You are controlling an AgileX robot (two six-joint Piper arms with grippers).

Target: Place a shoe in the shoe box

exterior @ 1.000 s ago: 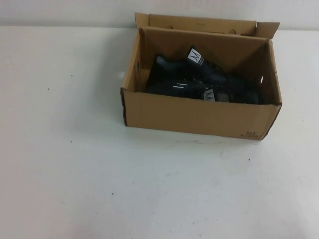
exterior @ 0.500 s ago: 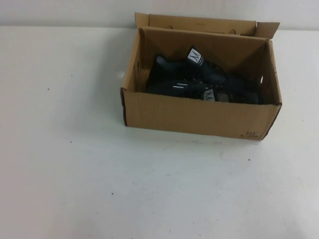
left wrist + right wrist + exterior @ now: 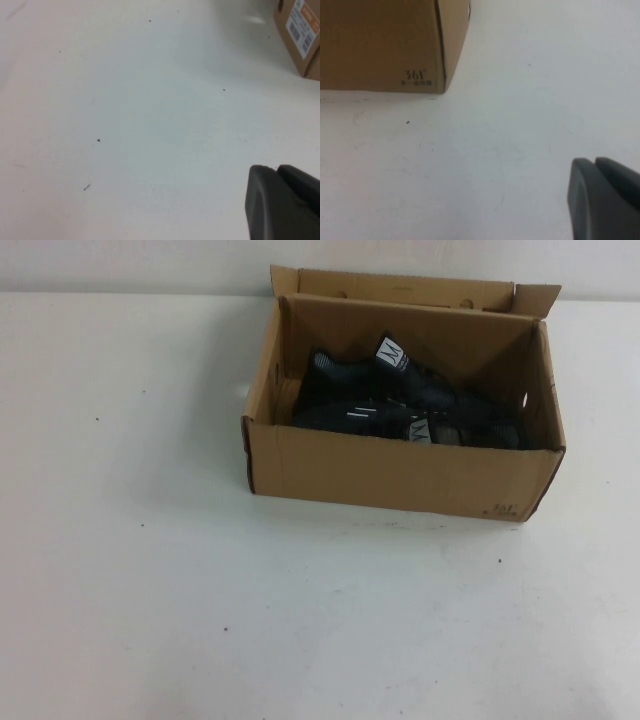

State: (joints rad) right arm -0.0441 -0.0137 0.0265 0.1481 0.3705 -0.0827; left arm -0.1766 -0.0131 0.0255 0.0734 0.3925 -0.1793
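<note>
The brown cardboard shoe box stands at the back of the white table with its flaps upright. Two black mesh sneakers lie inside it side by side: one against the near wall, the other behind it, each showing a white tongue label. Neither arm shows in the high view. In the left wrist view my left gripper is shut and empty over bare table, with a box corner far off. In the right wrist view my right gripper is shut and empty, a short way from the box's printed corner.
The white table spreads wide to the left of and in front of the box, marked only by small dark specks. A pale wall runs along the table's far edge behind the box.
</note>
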